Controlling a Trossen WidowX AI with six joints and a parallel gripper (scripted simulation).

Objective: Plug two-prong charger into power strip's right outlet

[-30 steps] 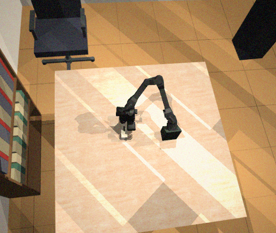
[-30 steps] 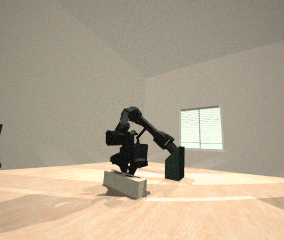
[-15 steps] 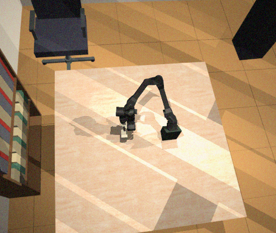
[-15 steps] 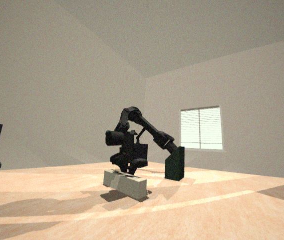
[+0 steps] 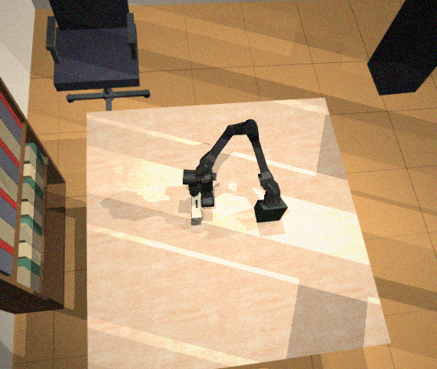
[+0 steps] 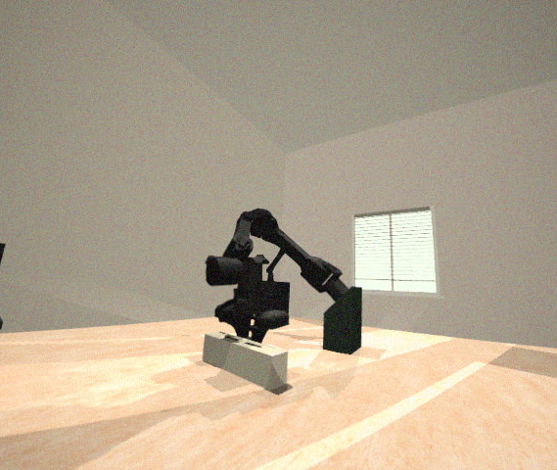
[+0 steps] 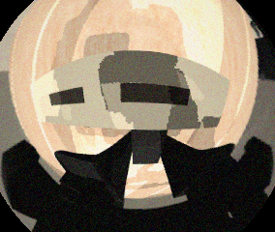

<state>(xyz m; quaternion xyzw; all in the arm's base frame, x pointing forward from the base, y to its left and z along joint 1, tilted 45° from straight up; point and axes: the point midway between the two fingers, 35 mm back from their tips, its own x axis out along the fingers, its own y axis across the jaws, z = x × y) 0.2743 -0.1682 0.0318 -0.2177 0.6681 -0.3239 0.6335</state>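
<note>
The power strip [image 5: 196, 216] [image 6: 243, 359] [image 7: 94, 108] is a pale grey box on the table. Its top shows two dark recesses: a shorter one [image 7: 66, 96] at left in the wrist view and a longer one [image 7: 154, 94] right of centre. My gripper [image 6: 251, 334] [image 7: 144, 133] is shut on the charger [image 7: 147, 149], a dark block between the fingertips. In the wrist view the charger lies just below the strip's near long edge. In the exterior view the fingertips are behind the strip's top edge, close to it. The prongs are hidden, and contact with the strip cannot be told.
The arm's dark base [image 5: 269, 212] [image 6: 343, 323] stands on the table [image 5: 194, 310] [image 6: 394, 435], right of the strip in the top and exterior views. A bookshelf [image 5: 53, 238] stands beyond the table's left edge, and an office chair [image 5: 95, 57] behind it. Light and shadow patches cross the strip.
</note>
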